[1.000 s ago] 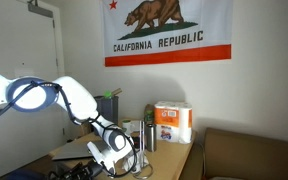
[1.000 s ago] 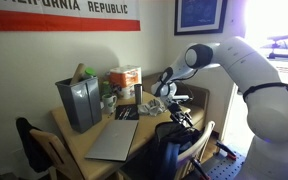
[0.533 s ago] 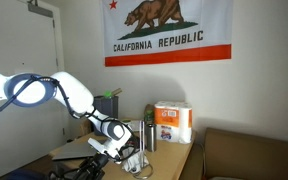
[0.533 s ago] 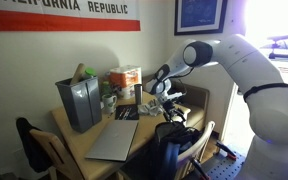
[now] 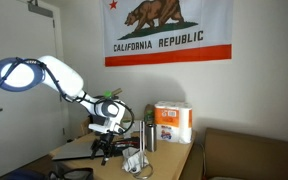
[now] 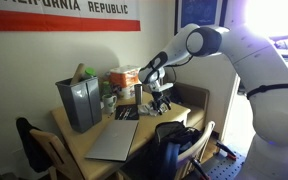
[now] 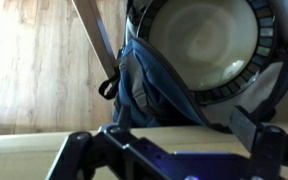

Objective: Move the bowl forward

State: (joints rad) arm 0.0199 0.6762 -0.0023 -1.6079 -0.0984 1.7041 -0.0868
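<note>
The bowl (image 7: 204, 40) shows only in the wrist view, at the top. It is round, pale cream inside with a dark ribbed rim, and lies beyond the table's edge inside a blue backpack (image 7: 154, 85). I cannot make it out in either exterior view. My gripper (image 7: 174, 150) hangs above the wooden table (image 7: 44, 155), its dark fingers apart with nothing between them. In both exterior views the gripper (image 5: 106, 140) (image 6: 161, 100) is raised over the table, pointing down.
A tall metal cup (image 5: 149, 135) and a pack of paper towels (image 5: 172, 122) stand on the table. A grey bin (image 6: 79, 100) and a closed laptop (image 6: 114, 140) take up one side. The backpack (image 6: 174, 140) sits on a chair at the table's edge.
The arm has lifted and swung back from low at the table's edge to higher over the table. The gripper now hangs well above the tabletop.
</note>
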